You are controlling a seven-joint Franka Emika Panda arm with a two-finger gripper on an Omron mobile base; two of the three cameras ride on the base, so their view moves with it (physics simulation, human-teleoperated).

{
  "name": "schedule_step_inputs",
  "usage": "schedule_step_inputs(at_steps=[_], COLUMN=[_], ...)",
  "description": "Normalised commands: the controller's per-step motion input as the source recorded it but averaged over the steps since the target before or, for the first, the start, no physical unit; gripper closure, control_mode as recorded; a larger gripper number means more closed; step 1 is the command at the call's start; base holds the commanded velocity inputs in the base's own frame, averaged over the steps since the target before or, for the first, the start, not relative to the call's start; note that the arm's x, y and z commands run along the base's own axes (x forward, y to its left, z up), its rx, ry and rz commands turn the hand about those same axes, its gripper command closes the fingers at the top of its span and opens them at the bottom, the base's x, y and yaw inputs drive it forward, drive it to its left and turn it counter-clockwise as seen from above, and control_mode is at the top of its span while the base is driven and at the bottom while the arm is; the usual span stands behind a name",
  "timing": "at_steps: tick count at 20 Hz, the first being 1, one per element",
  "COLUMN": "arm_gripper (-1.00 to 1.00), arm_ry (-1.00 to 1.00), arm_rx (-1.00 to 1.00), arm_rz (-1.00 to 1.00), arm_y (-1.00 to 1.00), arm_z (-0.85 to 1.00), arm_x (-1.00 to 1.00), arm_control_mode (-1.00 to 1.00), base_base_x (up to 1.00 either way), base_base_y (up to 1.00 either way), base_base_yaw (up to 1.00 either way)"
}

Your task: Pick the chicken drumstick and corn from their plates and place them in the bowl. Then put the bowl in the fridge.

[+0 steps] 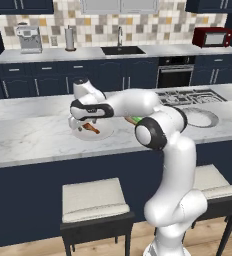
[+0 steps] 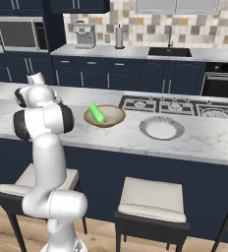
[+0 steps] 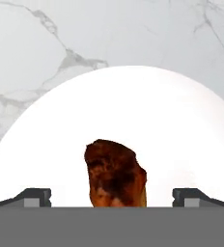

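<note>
1. Gripper [image 3: 112, 197] pointing down over a white plate [image 3: 181, 125], jaws spread wide and grasping nothing; its two dark fingertips [image 3: 34, 197] stand far apart at the bottom of the hand view.
2. Between the fingertips lies the drumstick [image 3: 115, 177], reddish-brown, resting on the plate and touching neither tip.
3. From the left base view, the hand [image 1: 85, 111] hangs low over that plate [image 1: 104, 134], with the drumstick [image 1: 91, 128] showing just below it.
4. The plate sits on a white marble counter [image 1: 33, 140].
5. Farther along the counter stands the tan bowl [image 2: 106, 116], and the green corn [image 2: 97, 113] already lies inside it, leaning against the rim.
6. Beside the bowl, apart from it, is a second plate [image 2: 161, 128], bare.
7. Three stools [image 2: 153, 197] stand in front of the counter.
</note>
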Motion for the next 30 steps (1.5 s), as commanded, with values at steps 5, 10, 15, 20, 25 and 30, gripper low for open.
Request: schedule_step_inputs(at_steps=[5,10,15,20,25,30], arm_gripper=[-1.0,-1.0,-1.0,1.0,1.0,1.0], arm_ry=[0.0,0.02,0.03,0.05,0.01,0.0], arm_rx=[0.0,0.0,0.0,0.0,0.0,0.04], arm_rz=[0.0,-0.02,-0.07,-0.09,-0.02,0.0], arm_y=[0.01,0.0,0.0,0.0,-0.02,-0.09], arm_z=[-0.18,-0.12,-0.1,-0.12,-0.1,0.31], arm_x=[0.25,-0.08,-0.25,-0.15,0.07,-0.08], arm_control_mode=[-1.0,-1.0,-1.0,-1.0,-1.0,-1.0], base_base_x=[0.0,0.0,0.0,0.0,0.0,0.0], base_base_y=[0.0,0.0,0.0,0.0,0.0,0.0], base_base_yaw=[0.0,0.0,0.0,0.0,0.0,0.0])
